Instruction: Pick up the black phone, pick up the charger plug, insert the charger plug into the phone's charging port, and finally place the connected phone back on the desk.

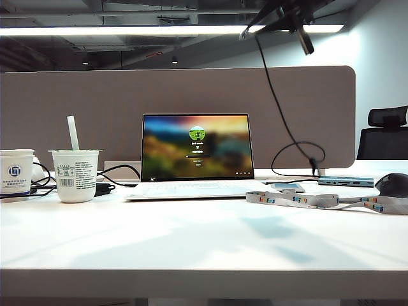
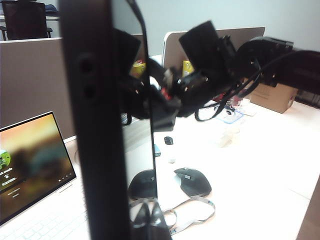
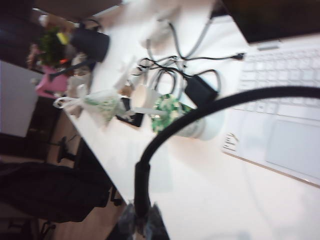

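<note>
The black phone (image 2: 95, 125) stands upright and close across the left wrist view, its lower end pinched in my shut left gripper (image 2: 145, 220). Its charging port is hidden. My right gripper (image 3: 141, 217) is shut on the thick end of the thin black cable (image 3: 200, 112), which arcs away over the desk (image 3: 200, 200). The charger plug's metal tip is hidden between those fingers. The right arm (image 2: 210, 65) hangs beside the phone. In the exterior view the right hand is a dark shape at the top edge (image 1: 284, 16), high above the desk (image 1: 191, 236), with the cable (image 1: 274, 95) hanging down from it.
An open laptop (image 1: 196, 150) stands mid-desk before the partition (image 1: 95, 95). Two paper cups (image 1: 75, 175) (image 1: 16, 171) stand at the left. A lanyard (image 1: 319, 199), a slim hub (image 1: 345, 182) and a dark mouse (image 1: 392, 183) lie at the right. A power brick (image 3: 200, 90) lies among cords.
</note>
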